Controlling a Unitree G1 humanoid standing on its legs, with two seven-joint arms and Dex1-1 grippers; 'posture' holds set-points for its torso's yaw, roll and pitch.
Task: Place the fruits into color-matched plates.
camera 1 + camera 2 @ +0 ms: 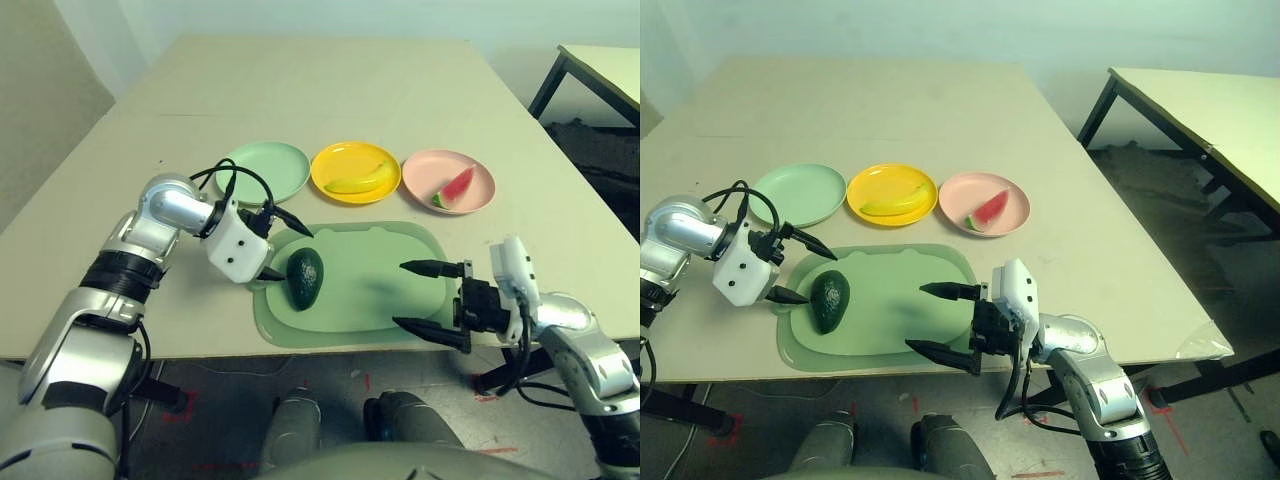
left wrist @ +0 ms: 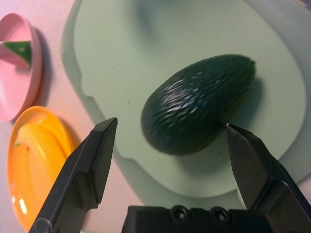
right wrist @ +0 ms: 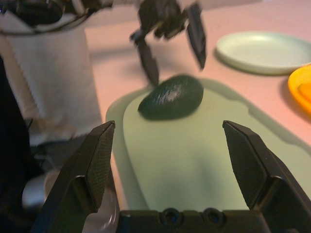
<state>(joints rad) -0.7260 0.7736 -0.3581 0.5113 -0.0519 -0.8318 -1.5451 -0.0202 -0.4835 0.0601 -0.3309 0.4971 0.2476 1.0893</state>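
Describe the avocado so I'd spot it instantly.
On the table, find the green cutting mat in front of the three round plates. On its left part lies the avocado: dark green, pebbly, egg-shaped, and the only fruit not on a plate.

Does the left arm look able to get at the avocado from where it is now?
Probably yes: the left gripper is open right beside the avocado, which lies on the green mat with nothing visible between them.
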